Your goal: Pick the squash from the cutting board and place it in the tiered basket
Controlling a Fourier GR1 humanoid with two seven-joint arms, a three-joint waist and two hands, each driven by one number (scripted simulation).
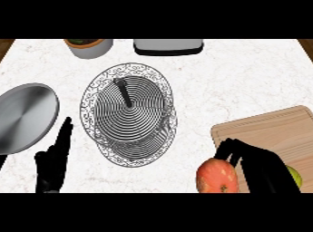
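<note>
Now | right hand (261,166) grasps squash (216,179), right of basket (129,113) | left hand (55,156) rests straight-fingered, left of basket

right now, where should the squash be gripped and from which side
Probably across the squash at its wide round middle, coming from its right. The right hand sits there with fingers curled over the top, and the rounded sides give opposing faces.

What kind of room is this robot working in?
Most likely a kitchen. A wooden cutting board lies on a pale, marble-look counter, an orange squash sits at the board's edge, and a wire tiered basket stands in the middle.
</note>
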